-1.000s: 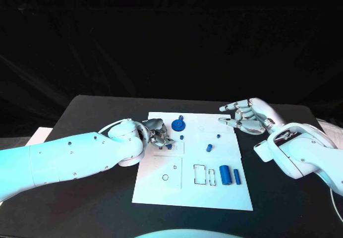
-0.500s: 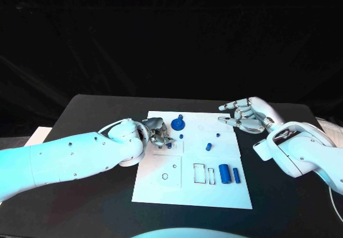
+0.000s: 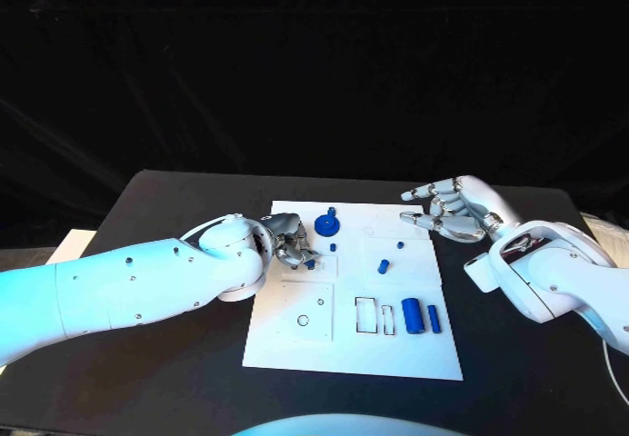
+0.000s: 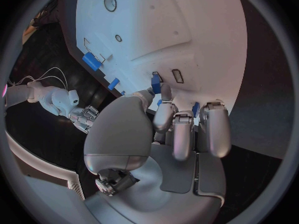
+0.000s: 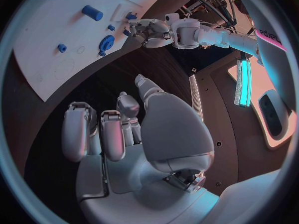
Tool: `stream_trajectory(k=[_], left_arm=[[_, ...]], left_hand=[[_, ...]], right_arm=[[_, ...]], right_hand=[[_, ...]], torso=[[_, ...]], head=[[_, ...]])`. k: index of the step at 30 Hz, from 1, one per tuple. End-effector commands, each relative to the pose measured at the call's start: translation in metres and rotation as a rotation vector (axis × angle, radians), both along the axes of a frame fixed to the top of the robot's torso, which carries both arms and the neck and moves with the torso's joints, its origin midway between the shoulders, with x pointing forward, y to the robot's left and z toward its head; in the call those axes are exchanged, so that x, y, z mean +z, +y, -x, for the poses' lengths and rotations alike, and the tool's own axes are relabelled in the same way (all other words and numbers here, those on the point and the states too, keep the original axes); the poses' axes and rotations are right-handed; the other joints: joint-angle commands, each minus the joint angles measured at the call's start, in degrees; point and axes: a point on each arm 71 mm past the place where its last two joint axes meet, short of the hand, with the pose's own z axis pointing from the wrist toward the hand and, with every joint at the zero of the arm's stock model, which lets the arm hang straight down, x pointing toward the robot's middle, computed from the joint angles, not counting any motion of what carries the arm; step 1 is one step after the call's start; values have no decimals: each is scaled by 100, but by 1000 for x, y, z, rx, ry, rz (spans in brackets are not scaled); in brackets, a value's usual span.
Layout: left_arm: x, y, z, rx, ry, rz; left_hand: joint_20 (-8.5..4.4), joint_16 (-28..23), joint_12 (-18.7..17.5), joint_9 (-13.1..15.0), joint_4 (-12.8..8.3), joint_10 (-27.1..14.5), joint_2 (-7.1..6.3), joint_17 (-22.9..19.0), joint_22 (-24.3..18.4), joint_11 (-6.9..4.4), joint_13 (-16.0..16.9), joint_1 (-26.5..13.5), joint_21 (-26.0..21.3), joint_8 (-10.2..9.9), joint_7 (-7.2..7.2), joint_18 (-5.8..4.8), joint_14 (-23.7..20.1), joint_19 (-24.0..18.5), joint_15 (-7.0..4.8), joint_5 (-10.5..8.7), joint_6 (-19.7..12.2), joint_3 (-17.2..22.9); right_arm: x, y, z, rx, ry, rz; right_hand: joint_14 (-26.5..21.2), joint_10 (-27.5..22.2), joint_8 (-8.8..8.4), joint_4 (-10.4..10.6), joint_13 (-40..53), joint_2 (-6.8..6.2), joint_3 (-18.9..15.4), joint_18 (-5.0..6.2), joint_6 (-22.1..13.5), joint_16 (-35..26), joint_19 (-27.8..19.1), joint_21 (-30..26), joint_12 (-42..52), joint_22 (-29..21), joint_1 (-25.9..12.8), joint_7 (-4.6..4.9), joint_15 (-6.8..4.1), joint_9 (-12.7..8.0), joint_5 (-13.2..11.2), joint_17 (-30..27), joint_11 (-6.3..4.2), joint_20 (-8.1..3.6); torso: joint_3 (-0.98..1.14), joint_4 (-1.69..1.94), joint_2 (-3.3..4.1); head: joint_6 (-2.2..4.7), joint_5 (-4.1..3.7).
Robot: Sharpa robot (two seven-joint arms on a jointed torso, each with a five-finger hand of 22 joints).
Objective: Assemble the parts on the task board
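Pinching a blue part (image 4: 156, 82) in left hand (image 3: 291, 242) (over task board (image 3: 354, 350)), right hand (image 3: 450, 212) empty, fingers apart.

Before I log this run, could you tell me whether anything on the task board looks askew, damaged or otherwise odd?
Nothing stands out. The task board lies flat on the table, and the loose blue parts rest on it apart from one another. The left hand works at a small blue part; the right hand hovers empty.
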Motion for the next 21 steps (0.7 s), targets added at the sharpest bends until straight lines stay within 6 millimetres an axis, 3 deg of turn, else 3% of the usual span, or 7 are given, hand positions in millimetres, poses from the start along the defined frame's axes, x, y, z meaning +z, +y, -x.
stream_trajectory(k=[1,12,21], left_arm=[[-3,-1,1,-14,26,-12],[-3,-1,2,-13,41,-8],[-3,0,2,-7,41,-8]], left_hand=[[-6,17,40,24,-201,36,-41,1507,313,-7,10,-66,6,40,-127,-67,602,53,-37,17,150,232],[-20,17,44,65,-67,41,-258,1507,315,-17,16,-282,-1,71,-140,-66,602,54,-51,18,208,6],[-26,17,44,79,17,42,-280,1507,319,-24,19,-350,-3,71,-145,-66,602,56,-57,19,222,-116]], right_arm=[[-1,2,1,15,7,5],[-2,2,1,20,10,7],[-2,2,1,23,10,9]], right_hand=[[394,-9,21,2,-6,16,-23,-22,33,-36,-31,-20,-14,-5,46,1,-7,7,25,603,-20,-8],[393,-16,23,17,-20,21,-36,-21,41,-41,-33,-24,-29,-12,28,1,-8,7,13,598,-20,-8],[393,-16,22,23,-23,23,-43,-20,43,-42,-34,-26,-31,-15,23,0,-8,7,-1,598,-20,-9]], torso=[[1,3,-3],[-1,2,3],[0,3,-1]], head=[[-14,4],[-24,-2],[-23,-4]])
